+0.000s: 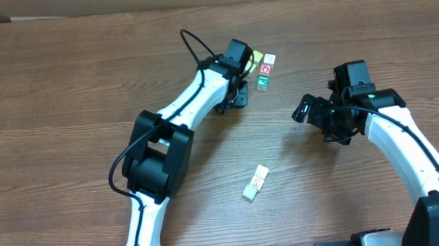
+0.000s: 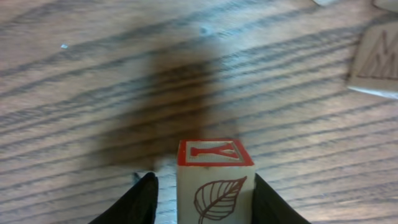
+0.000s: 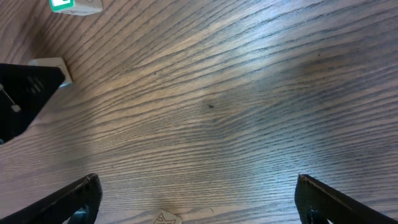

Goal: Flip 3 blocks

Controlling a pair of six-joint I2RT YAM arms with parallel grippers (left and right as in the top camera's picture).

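A brown wood-grain table (image 1: 67,86) fills the view from above. The left arm (image 1: 181,110) reaches to the far middle; the right arm (image 1: 400,128) bends in from the right side. The right gripper (image 3: 198,180) hangs over bare wood with its jaws spread wide and nothing between them. The left gripper (image 2: 203,180) straddles the Y block (image 2: 214,155), a pale cube standing on the table with a leaf drawing on top and a red Y on its side. One finger (image 2: 273,202) seems to touch it, a sliver of table shows beside the other, so a firm grip cannot be told. A short row of cubes (image 1: 266,70) sits just beside that gripper. Three pale blocks (image 1: 256,183) lie touching nearer the front, well apart from both grippers.
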